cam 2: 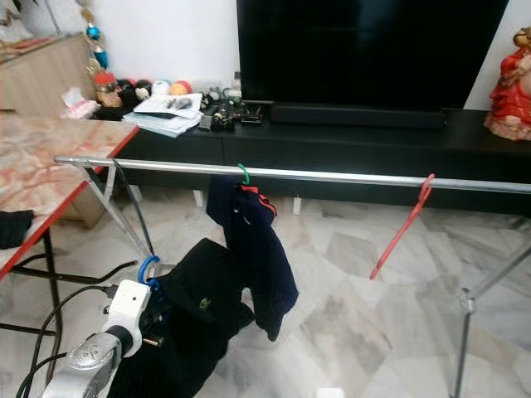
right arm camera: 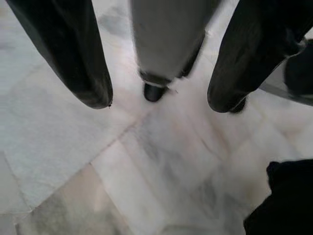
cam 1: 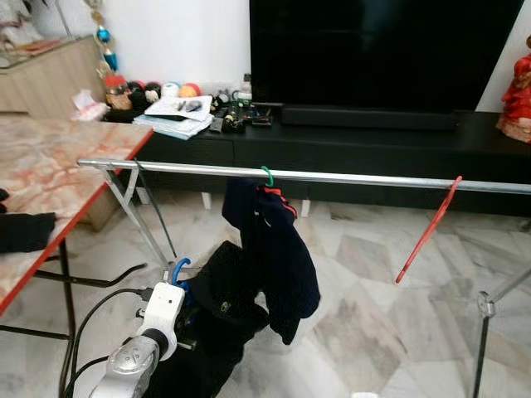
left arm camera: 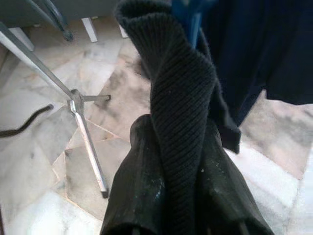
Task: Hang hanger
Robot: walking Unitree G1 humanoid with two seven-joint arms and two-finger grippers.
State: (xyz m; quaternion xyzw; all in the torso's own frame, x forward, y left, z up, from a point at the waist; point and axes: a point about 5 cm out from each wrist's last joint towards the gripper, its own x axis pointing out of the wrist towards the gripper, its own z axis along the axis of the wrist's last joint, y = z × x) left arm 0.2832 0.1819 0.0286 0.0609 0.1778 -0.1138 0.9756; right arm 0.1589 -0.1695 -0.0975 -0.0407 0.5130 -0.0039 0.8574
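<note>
My left gripper (left arm camera: 181, 215) is pinching a fold of the black knit garment (left arm camera: 183, 112), fingers closed on the cloth rather than on the blue hanger (cam 1: 180, 269) it is draped over, low beside the rail (cam 1: 348, 177); I am judging that cloth could slide off, or the hook could snag the dark blue garment (cam 1: 278, 257) already hanging; my right gripper (right arm camera: 156, 100) is hanging spread wide and empty over the floor.
</note>
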